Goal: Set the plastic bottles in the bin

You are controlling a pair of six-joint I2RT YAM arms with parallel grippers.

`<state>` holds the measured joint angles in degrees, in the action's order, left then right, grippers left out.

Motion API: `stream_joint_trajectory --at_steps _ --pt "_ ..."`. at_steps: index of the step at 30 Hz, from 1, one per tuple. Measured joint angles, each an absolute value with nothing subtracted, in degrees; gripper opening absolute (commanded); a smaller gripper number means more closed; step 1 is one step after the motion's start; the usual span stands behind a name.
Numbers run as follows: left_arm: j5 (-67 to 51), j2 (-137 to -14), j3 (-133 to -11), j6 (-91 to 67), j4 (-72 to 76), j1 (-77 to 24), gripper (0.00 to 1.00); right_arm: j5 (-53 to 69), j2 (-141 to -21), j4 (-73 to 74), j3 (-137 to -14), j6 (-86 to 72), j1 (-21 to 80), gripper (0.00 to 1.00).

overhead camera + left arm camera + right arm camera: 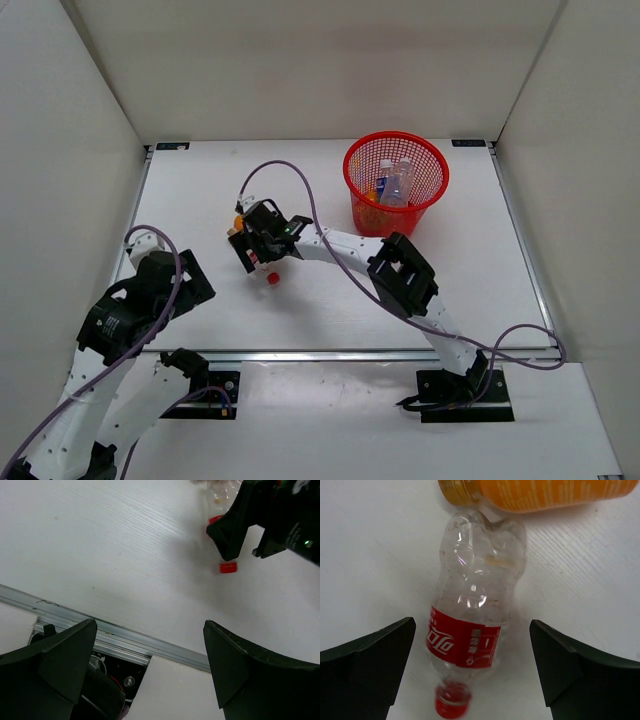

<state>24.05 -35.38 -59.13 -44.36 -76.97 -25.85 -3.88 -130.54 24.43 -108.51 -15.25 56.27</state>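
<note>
1. White walls (60,120) box in the table (200,180) on the left, far and right sides. A metal rail (350,354) runs along its near edge.
2. The bin (347,172) stands at the far right of the table, close to the far edge and apart from the right wall. Bare tabletop stretches between it and the two bottles lying at centre-left.
3. The right gripper (472,625) reaches across to centre-left. Its arm slants over the middle of the table, and a purple cable (300,180) loops from it toward the far side.
4. Its jaws stand apart, one on each side of the red-labelled bottle (472,605). White surface shows in the gap on both sides, and neither finger touches the bottle.
5. That bottle lies on its side on the table with its red cap (272,278) pointing near. Its base lies against an orange bottle (545,492), which lies crosswise on the far side.
6. The left gripper (150,625) hovers at the near left over the rail, jaws spread wide with nothing between them. Bare table separates it from the red cap.
7. Inside the bin stand clear bottles (395,185), one with a blue label, and something orange shows low beside them.
8. The tabletop is white with a faint wood grain, evenly lit, under matt white walls.
</note>
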Motion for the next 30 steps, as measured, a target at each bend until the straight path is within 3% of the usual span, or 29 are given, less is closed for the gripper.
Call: stream_joint_trajectory --at_steps 6,8,10,15,22,30 --pt "25.0 -37.4 -61.1 -42.9 -76.2 -25.3 0.99 -3.6 -132.0 22.4 -105.9 -16.8 56.5 0.78" --pt "24.9 -37.5 -61.0 -42.4 -75.5 -25.2 0.99 -3.3 -132.0 22.0 -105.1 -16.8 56.7 0.61" --pt "24.9 -37.7 -61.0 -41.9 -74.7 -25.2 0.99 -3.2 -132.0 21.5 -104.6 -16.8 56.9 0.52" --pt "24.3 -39.3 -60.8 -39.9 -71.8 -24.4 0.99 -3.6 -129.1 20.9 -100.3 -17.0 56.8 0.36" --pt "19.5 -46.5 -59.6 -34.1 -64.0 -20.4 0.99 -2.2 -110.6 24.6 -88.5 -16.0 53.4 0.32" --pt "11.6 -60.5 -60.1 -26.9 -52.3 -16.2 0.98 -2.2 -90.0 25.0 -92.6 -11.7 40.7 0.3"
